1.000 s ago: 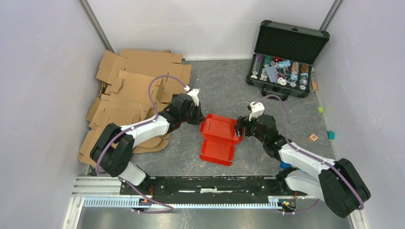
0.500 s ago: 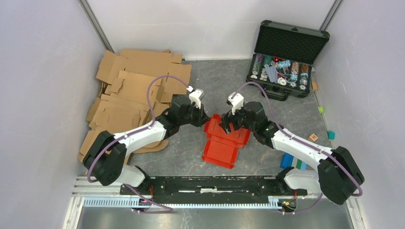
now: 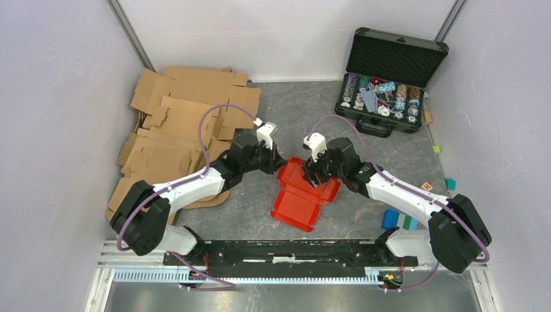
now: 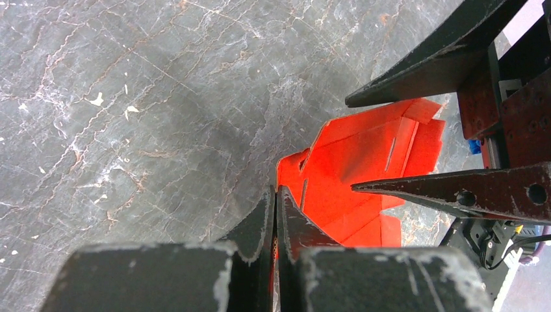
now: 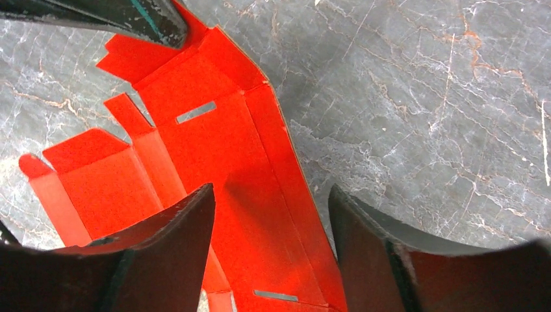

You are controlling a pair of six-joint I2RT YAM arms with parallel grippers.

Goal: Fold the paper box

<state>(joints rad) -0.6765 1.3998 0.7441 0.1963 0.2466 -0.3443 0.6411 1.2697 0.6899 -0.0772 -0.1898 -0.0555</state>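
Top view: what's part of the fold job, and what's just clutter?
Job: paper box; left gripper, shut on its edge; right gripper, open over it.
Clutter: cardboard sheets; chip case; blocks on the right.

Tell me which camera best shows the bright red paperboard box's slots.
Right wrist: the bright red paperboard box fills the frame, slots sharp. Top external shows it small and partly covered; left wrist shows it obliquely.

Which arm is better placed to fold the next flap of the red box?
Right, probably: the right tool is open over a panel of the paper box, while the left tool is shut on its edge.
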